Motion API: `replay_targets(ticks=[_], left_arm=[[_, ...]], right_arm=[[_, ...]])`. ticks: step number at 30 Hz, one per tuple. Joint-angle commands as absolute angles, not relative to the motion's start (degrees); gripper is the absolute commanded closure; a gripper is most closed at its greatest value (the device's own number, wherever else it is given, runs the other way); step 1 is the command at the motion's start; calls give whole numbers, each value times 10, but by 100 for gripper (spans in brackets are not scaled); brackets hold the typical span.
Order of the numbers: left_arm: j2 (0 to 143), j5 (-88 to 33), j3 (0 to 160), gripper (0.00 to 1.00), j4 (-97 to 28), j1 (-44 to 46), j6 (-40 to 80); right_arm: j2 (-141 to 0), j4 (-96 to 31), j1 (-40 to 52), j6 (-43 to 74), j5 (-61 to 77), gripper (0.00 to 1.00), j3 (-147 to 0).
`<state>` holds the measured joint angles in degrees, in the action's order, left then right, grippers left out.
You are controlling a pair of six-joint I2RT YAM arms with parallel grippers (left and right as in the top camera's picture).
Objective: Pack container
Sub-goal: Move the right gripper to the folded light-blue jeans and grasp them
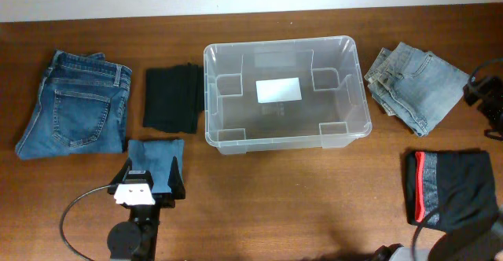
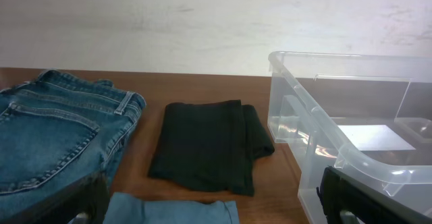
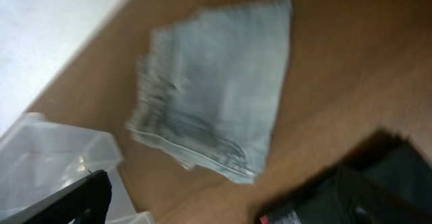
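On the wooden table point(image 1: 314, 206), the container point(image 1: 277, 43) sits at centre back, upright and open-topped, with a white label point(image 1: 278, 90) on its base and nothing else visible inside. Just left of it, close to its wall, lies a folded black garment point(image 1: 171, 97); further left, dark blue jeans point(image 1: 75, 104), folded, back pocket up. In front of the black garment is a small folded blue cloth point(image 1: 155, 157). Your left gripper point(image 1: 151, 180) is over that cloth's near edge, jaws spread wide. Seen from overhead, one finger is on each side of the fabric, and your left wrist view shows the cloth low in the frame between the two dark fingers. In that wrist view the right-hand pad doesn't touch it; you can't tell whether the left-hand one does. To the right of the container, apart from it, lie folded pale blue jeans point(image 1: 415, 84). Near the front right corner is a black garment with a red stripe point(image 1: 448, 186). Your right gripper point(image 1: 486, 94) hangs by the right table edge, beside the pale jeans. Its wrist view is blurred but shows both fingers, and its jaws stand wide open.
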<state>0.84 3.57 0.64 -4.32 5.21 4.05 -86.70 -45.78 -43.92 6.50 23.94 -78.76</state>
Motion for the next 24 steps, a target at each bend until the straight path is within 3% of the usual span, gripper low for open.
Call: replay_targets(ticks=[1, 11, 15, 24], left_arm=[[4, 34, 5, 1, -46, 49, 31], [4, 34, 5, 1, -46, 49, 31], [4, 34, 5, 1, -46, 49, 31], [4, 34, 5, 0, -45, 49, 31]], right_arm=[[-960, -468, -447, 80, 263, 2, -796], [-1116, -452, -447, 77, 270, 2, -796], [-1146, -429, -442, 43, 356, 2, -795], [-1156, -396, -386, 49, 289, 2, -794]])
